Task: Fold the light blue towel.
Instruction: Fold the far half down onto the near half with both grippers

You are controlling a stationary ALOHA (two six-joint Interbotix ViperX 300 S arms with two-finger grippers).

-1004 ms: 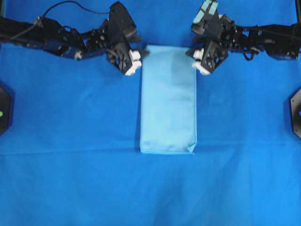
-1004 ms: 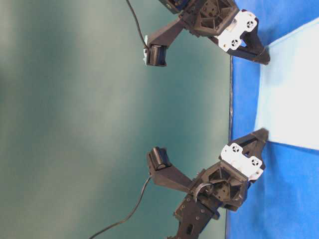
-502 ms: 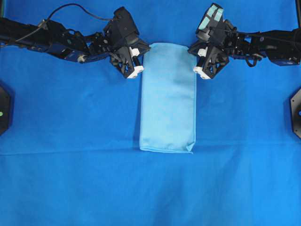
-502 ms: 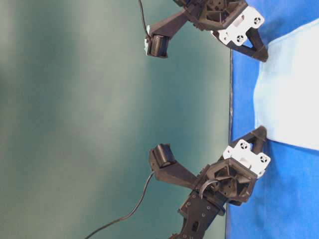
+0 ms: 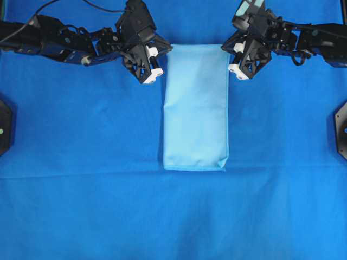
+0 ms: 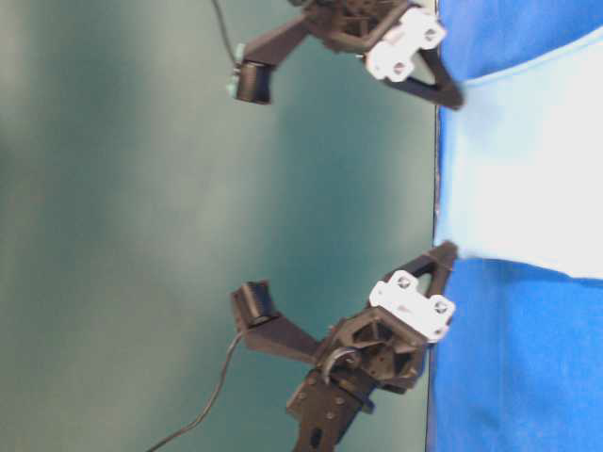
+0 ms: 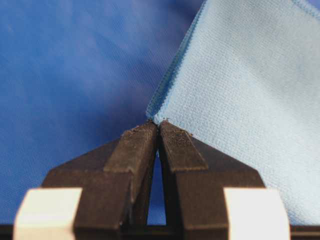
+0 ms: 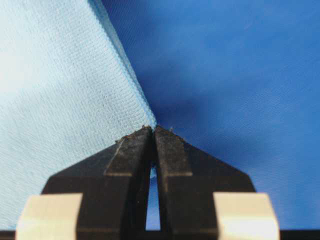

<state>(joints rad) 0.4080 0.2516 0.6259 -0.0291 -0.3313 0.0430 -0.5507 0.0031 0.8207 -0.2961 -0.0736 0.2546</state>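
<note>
The left claw (image 7: 158,125) and the right claw (image 8: 152,129) are each pinching a far corner of the light blue towel (image 5: 196,108), jaws pressed together on the hem. The towel is lying as a long narrow rectangle in the middle of the counter (image 5: 81,206), over the royal-blue table covering (image 5: 282,216), its far end lifting slightly off the surface while the near end is resting flat. This looks like the start of the next fold: both corners are gripped and the far edge is ready to be carried. The next move probably calls for raising both corners together and bringing them toward the near edge, keeping the two claws level so the layers are landing square. The cloth is looking smooth and fine-textured, apparently doubled already, with a thin stitched hem along its sides.
</note>
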